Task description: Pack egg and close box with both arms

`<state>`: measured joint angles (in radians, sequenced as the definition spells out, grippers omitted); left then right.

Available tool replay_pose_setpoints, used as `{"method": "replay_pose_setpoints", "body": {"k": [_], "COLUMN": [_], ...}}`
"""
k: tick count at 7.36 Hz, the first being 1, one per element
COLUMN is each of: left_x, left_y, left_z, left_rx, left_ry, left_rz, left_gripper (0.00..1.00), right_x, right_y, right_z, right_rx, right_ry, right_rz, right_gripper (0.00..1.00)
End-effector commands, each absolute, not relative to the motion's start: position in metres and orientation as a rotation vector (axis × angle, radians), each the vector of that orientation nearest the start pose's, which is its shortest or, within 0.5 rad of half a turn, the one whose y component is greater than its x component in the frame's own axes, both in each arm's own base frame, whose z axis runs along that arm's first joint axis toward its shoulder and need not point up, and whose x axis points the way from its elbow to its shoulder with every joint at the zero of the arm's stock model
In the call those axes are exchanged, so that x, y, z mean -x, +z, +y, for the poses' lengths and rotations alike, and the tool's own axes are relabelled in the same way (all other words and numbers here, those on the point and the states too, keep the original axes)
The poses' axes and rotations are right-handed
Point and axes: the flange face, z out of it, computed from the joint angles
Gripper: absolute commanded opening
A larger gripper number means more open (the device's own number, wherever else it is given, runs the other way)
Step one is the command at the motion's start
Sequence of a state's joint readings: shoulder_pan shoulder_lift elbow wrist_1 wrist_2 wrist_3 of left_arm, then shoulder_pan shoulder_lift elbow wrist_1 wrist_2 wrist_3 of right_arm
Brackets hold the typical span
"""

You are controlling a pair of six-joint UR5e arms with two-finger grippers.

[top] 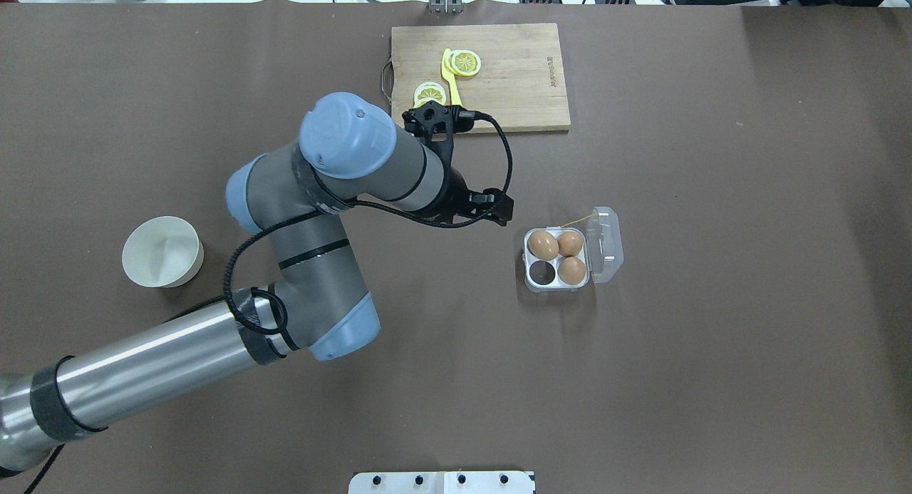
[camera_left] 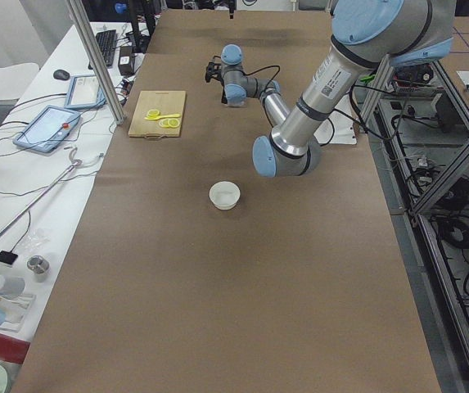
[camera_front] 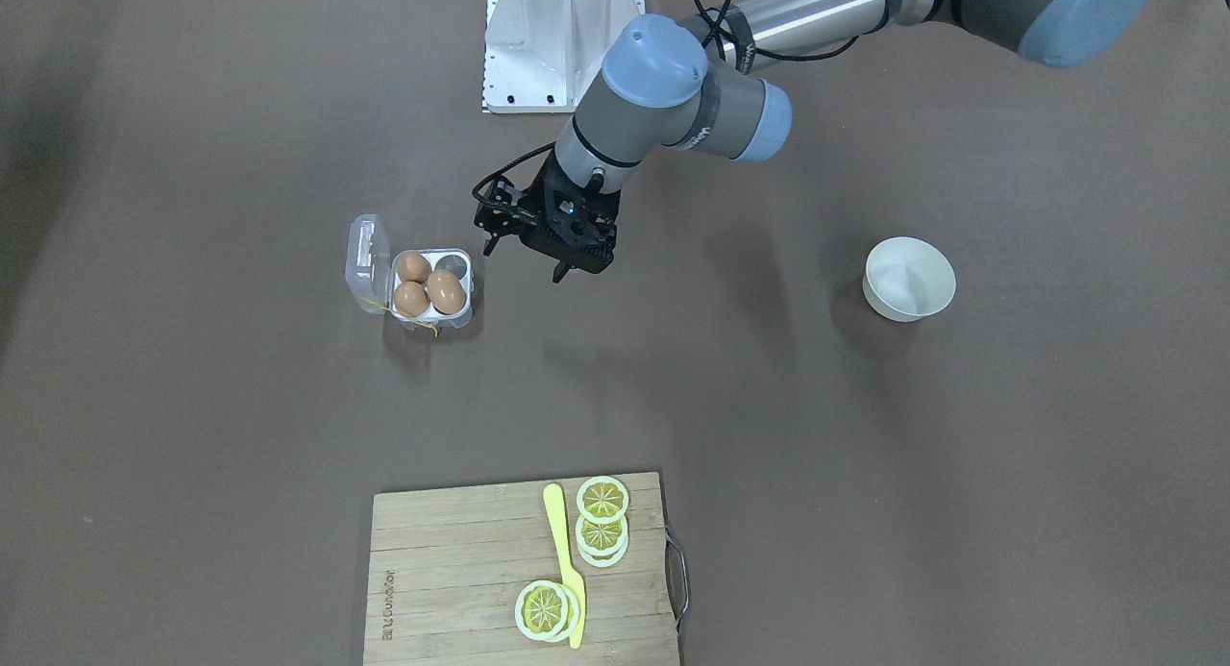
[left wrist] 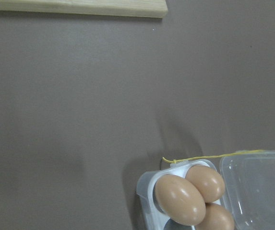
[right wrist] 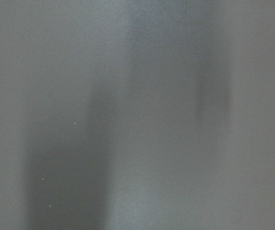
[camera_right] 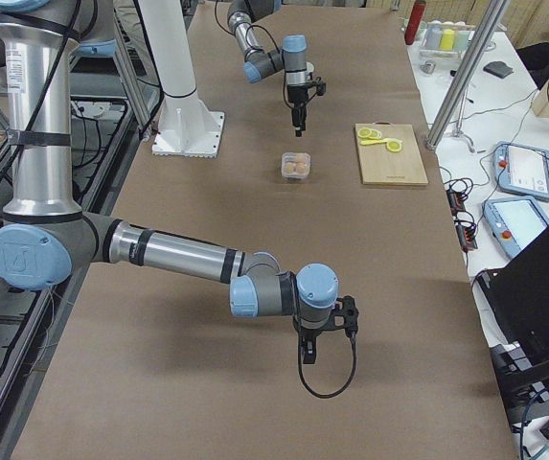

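Seen from overhead, the left arm point(top: 335, 194) is hovering its left gripper point(camera_front: 524, 260), jaws spread and empty, at ten o'clock of the egg carton point(top: 559, 286), probably readying to close the lid point(top: 607, 243), which is lying open at three o'clock beside three packed eggs point(top: 543, 244); the right gripper's point(camera_right: 308, 355) jaws are open.

Silver-grey tube arms point(top: 157, 358), light-blue joint caps point(top: 347, 135) (domed), looping black cables point(top: 510, 162), white metal base point(camera_front: 562, 41).

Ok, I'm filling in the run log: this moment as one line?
box: lid open, three eggs in, one cell empty | left tool: open, empty, beside box | right tool: far from box, open, empty
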<state>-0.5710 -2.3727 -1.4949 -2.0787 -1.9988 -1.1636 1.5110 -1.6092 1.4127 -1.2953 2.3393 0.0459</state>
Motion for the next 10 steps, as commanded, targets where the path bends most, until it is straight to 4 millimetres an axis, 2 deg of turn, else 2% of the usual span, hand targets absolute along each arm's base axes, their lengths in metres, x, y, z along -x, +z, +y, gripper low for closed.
{"method": "replay_pose_setpoints", "body": {"k": [1,2,4,6,7,8,9,10], "left_x": [-0.486,-0.458,-0.396,-0.328,-0.293,-0.264,-0.237,-0.204], "left_y": [0.145,0.164,0.21,0.264,0.282,0.307,0.342,0.368], "left_z": [-0.47,-0.47,-0.486,-0.499,-0.505,-0.502,-0.49,-0.49], "left_rx": [-0.247,-0.269,-0.291,-0.305,-0.324,-0.347,-0.347,-0.352], "left_ry": [0.182,0.205,0.241,0.247,0.222,0.232,0.274,0.273], "left_rz": [1.19,1.166,1.136,1.096,1.075,1.04,1.006,0.984], "left_gripper": [0.93,0.94,0.96,0.97,0.97,0.97,0.97,0.97], "right_x": [-0.036,-0.036,-0.036,-0.036,-0.035,-0.035,-0.035,-0.035], "right_y": [0.729,0.729,0.727,0.726,0.726,0.725,0.725,0.725], "right_z": [-0.477,-0.477,-0.478,-0.479,-0.479,-0.48,-0.48,-0.479], "right_rx": [-0.032,-0.031,-0.035,-0.037,-0.038,-0.038,-0.038,-0.038], "right_ry": [-0.043,-0.042,-0.044,-0.046,-0.047,-0.046,-0.046,-0.047], "right_rz": [-0.771,-0.771,-0.771,-0.771,-0.771,-0.773,-0.773,-0.774], "right_gripper": [1.0,1.0,1.0,1.0,1.0,1.0,1.0,1.0]}}
